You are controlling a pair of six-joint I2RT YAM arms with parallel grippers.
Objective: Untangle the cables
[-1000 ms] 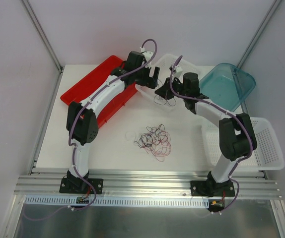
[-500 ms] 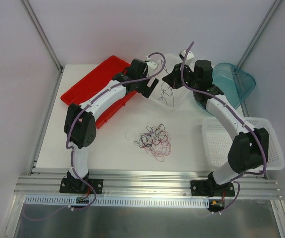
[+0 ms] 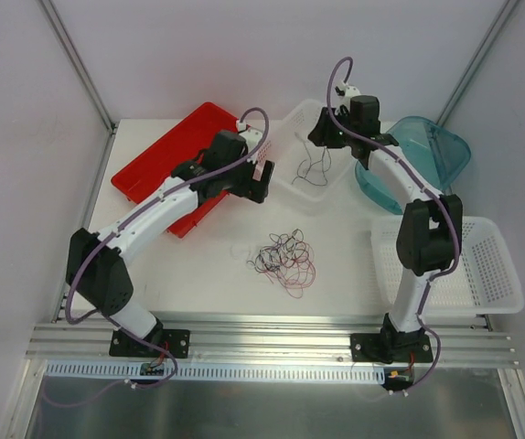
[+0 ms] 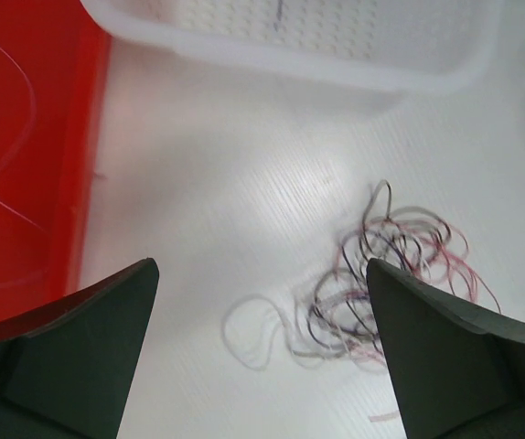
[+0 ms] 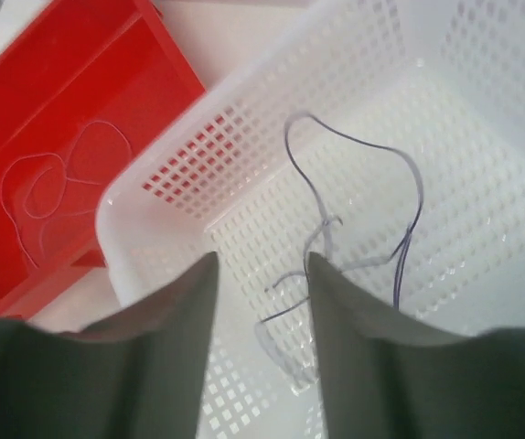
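Cables (image 3: 283, 258) lying tangled on table (image 3: 189, 270); left hand (image 4: 261, 267) gaping wide at 11 o'clock, right hand (image 5: 261, 260) hanging part-open at 1 o'clock.

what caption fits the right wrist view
Right gripper open over the white basket, purple cable inside; red tray beside

The left hand (image 4: 261, 265) points down, its fingers spread wide. The right hand (image 5: 261, 261), stretched far forward on its arm, has its fingers parted narrowly.
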